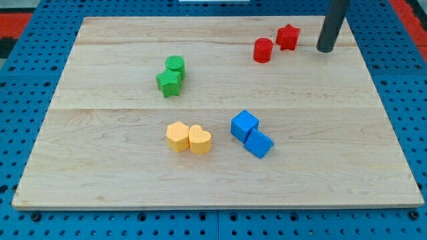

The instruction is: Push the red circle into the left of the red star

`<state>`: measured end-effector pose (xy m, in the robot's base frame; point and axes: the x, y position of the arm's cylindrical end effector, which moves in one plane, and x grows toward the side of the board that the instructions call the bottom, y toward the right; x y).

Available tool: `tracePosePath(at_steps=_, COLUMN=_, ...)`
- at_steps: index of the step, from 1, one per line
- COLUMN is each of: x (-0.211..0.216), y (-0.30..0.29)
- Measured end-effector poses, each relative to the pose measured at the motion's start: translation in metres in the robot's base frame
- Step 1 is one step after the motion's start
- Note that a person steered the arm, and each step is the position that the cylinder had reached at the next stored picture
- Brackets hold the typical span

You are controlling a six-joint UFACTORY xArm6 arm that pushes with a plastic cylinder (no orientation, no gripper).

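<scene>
The red circle [263, 50] stands near the view's top, right of centre. The red star [287, 37] sits just to its upper right, a small gap or light contact between them; I cannot tell which. My tip [325, 49] is the lower end of a dark rod coming down from the view's top right. It rests on the board to the right of the red star, apart from both red blocks.
A green circle [175, 65] and a green star [169, 82] touch at upper left of centre. A yellow hexagon [177, 136] and a yellow heart [199, 139] touch below centre. A blue cube [244, 125] and a blue block [259, 143] sit to their right. The wooden board [100, 173] lies on a blue pegboard.
</scene>
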<state>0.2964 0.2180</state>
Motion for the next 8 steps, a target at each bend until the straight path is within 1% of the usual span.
tracePosePath(at_steps=1, x=0.001, y=-0.038)
tracePosePath(at_steps=2, x=-0.001, y=-0.105)
tracePosePath(at_steps=6, x=-0.062, y=-0.107)
tracePosePath(at_steps=7, x=-0.027, y=-0.107)
tracePosePath(at_steps=8, x=0.026, y=-0.117)
